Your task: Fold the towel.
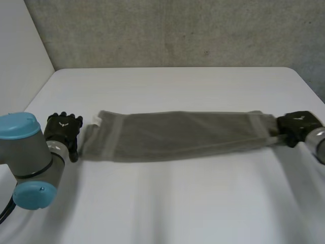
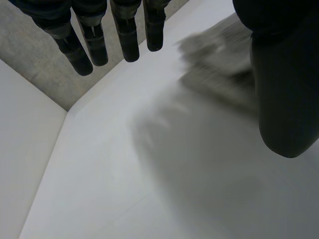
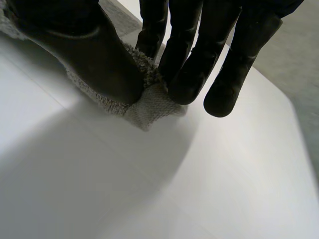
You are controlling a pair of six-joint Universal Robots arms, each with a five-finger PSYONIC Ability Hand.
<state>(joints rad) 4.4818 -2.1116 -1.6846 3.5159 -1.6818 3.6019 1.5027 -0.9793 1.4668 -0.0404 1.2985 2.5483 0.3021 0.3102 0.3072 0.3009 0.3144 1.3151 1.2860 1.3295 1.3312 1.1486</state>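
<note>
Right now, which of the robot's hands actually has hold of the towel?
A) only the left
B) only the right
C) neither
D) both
B: the right hand pinches one end of the towel between thumb and fingers, while the left hand is open beside the other end, with nothing in it.

**Left arm** [image 1: 30, 155], lower left of the head view: broad grey cylindrical joint with two round light-blue caps [image 1: 18, 125], one on top and one at the lower end.

**Left hand** [image 1: 63, 131]: matt black, blocky back with a small white mark. In the left wrist view, the fingers [image 2: 124, 35] are slim black rods with rounded tips, and the thumb [image 2: 284, 84] is thick and smooth.

**Right arm** [image 1: 319, 142], right edge of the head view: rounded grey segment.

**Right hand** [image 1: 298, 127]: black, with the same white mark. In the right wrist view, the fingers [image 3: 241, 59] are stout, dull and blunt-tipped.
</note>
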